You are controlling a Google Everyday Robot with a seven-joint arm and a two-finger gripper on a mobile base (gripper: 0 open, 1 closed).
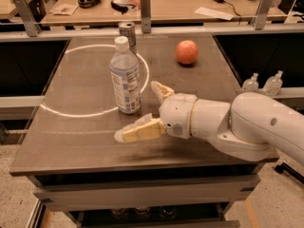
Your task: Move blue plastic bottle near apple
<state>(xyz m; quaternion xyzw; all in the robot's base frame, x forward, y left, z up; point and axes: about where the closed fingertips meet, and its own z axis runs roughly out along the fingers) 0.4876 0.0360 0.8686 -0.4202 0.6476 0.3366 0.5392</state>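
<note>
- Camera view: the white arm's two-finger end effector [142, 112] hovers low over the table, its cream fingers [140, 130] spread wide open and gripping nothing.
- The tall, clear bluish plastic bottle with a white cap and printed label [125, 80] stands upright just left of the end effector, its base at the mouth of the open fingers; whether they touch it cannot be told.
- A thin white ring [76, 113] marked on the dark grey-brown table [71, 141] curves around the bottle's base.
- A short silver metal can [127, 31] stands close behind the bottle.
- The round red-orange apple [186, 52] sits behind and to the right of the bottle, well apart from it.
</note>
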